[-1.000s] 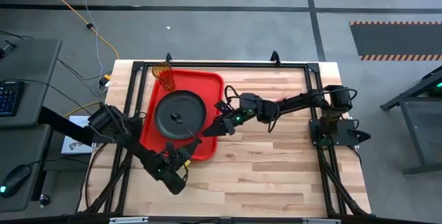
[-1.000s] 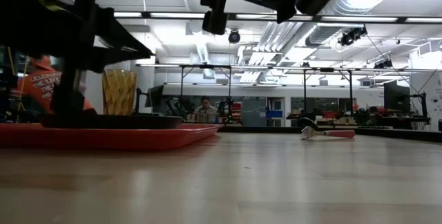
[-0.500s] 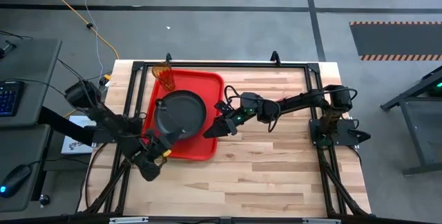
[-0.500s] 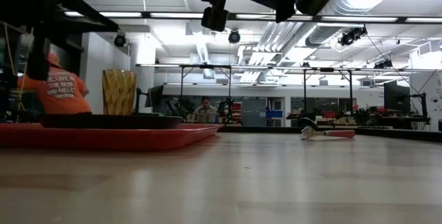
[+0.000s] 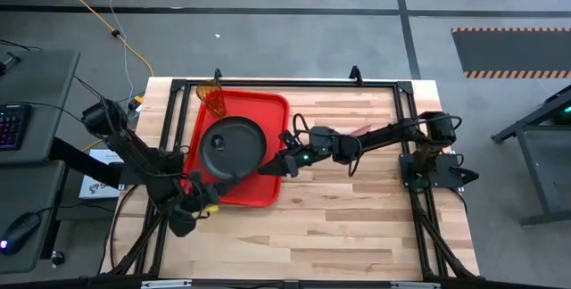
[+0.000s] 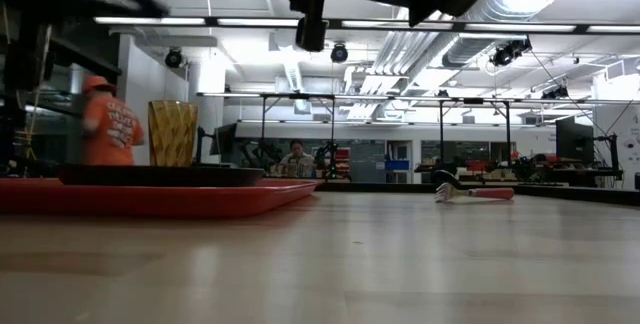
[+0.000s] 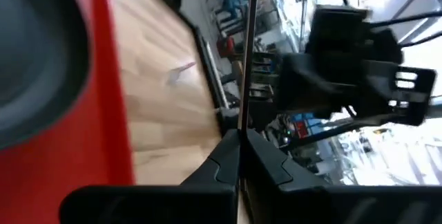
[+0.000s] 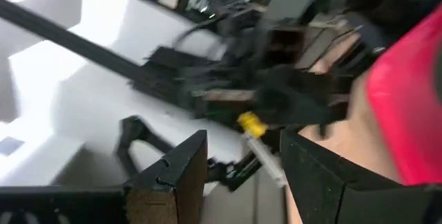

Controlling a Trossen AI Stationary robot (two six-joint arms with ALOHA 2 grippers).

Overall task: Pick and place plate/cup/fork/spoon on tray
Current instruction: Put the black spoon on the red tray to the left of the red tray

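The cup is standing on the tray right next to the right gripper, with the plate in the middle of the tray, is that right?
Not quite. In the high view the cup stands at the tray's far corner, well away from the right gripper, which is at the tray's opposite side. The plate does sit in the middle.

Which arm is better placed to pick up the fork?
Right. The fork lies on the wood on the right arm's side of the tray, and the right gripper is open at the tray's right edge. The left gripper is above the tray, by the plate's near rim.
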